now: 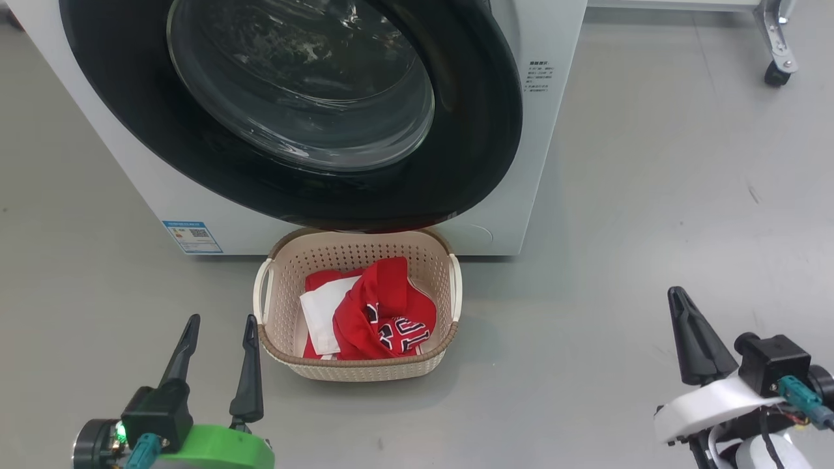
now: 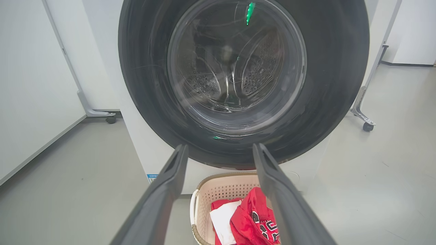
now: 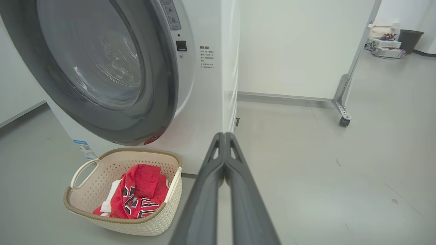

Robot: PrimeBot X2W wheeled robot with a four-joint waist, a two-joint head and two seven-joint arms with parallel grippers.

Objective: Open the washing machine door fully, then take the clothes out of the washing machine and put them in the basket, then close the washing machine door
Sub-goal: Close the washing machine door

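Note:
The washing machine [image 1: 534, 130] stands ahead with its black-rimmed door [image 1: 306, 85] standing ajar. Through the glass bowl [image 2: 235, 64] the steel drum shows. Before it on the floor sits the cream basket [image 1: 355, 368] holding red clothes [image 1: 384, 319] with white trim and lettering. My left gripper [image 1: 220, 326] stands open at the lower left, just left of the basket, nothing between its fingers. At the lower right, well clear of the basket, my right gripper [image 1: 677, 296] is shut on nothing, its fingers [image 3: 224, 143] pressed together.
Grey floor spreads to the right of the machine. A wheeled white partition frame [image 1: 778, 68] stands at the back right, another caster [image 2: 110, 119] at the back left. A dark bin [image 3: 410, 39] and boxes sit far off.

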